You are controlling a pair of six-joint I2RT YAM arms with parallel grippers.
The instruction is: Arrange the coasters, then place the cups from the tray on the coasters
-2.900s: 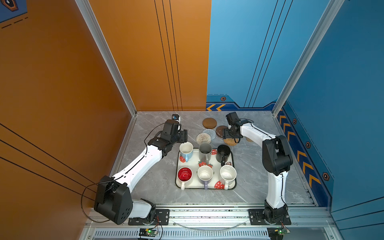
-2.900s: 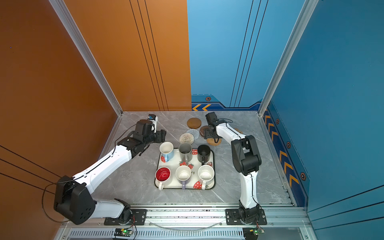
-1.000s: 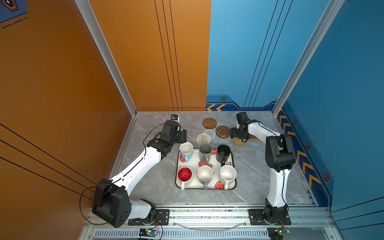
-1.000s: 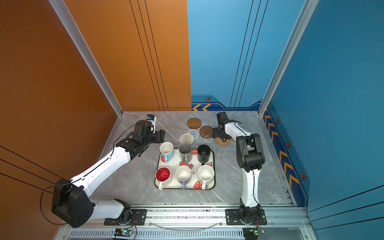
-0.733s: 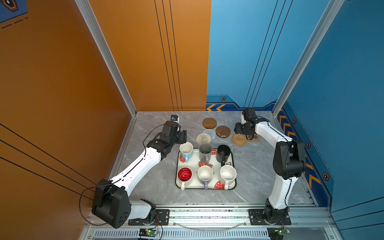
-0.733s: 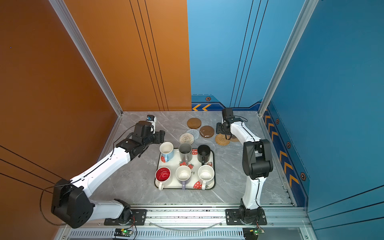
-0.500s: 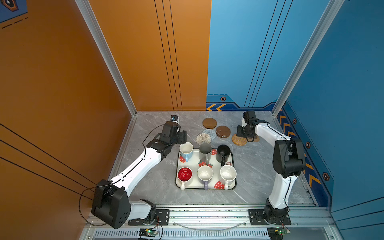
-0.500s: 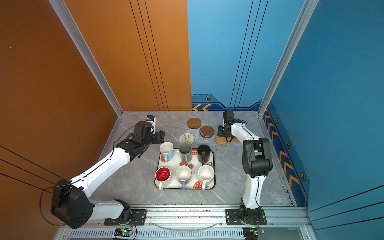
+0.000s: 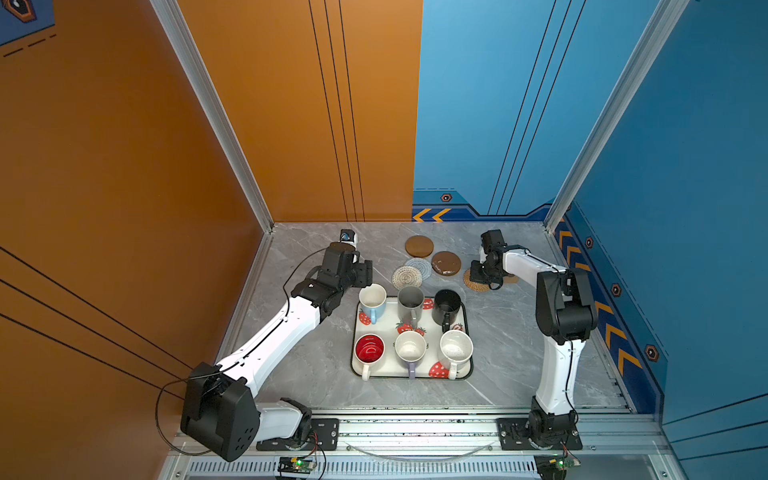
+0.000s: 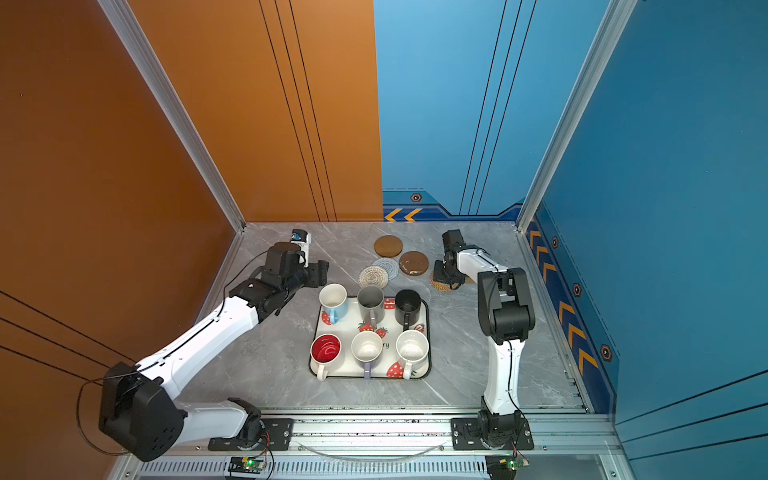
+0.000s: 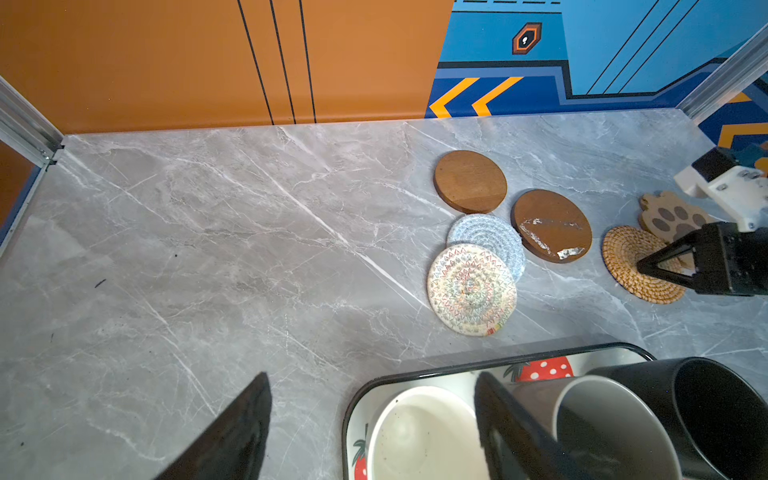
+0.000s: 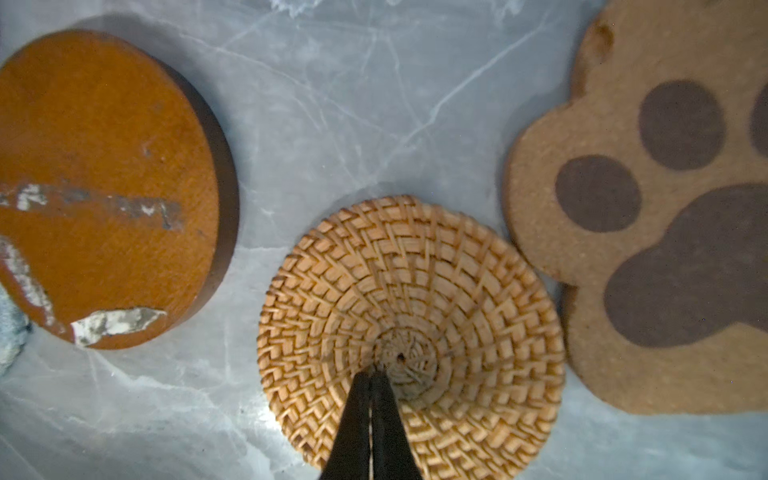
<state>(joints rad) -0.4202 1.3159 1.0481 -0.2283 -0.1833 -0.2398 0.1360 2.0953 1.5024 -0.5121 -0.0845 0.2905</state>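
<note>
Rattan coaster (image 12: pixel 411 332), spiral-woven round, beside grainy paw coaster (image 12: pixel 648 232); right gripper (image 12: pixel 372 374) clenched empty, tips on its centre; left gripper (image 11: pixel 372 378) splayed.

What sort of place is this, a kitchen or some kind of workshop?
Probably a robot test booth, not a kitchen: left arm and right arm bolted to a metal rail, painted panel walls, and a tray of mugs staged between them.

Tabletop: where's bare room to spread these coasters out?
Widest bare marble: far-left corner, between the orange wall and the far wooden disc. Also right of the tray, toward the right arm. Crowded: behind the tray, the beige woven round overlaps the grey round, and the right pincer sits on the rattan round.
</note>
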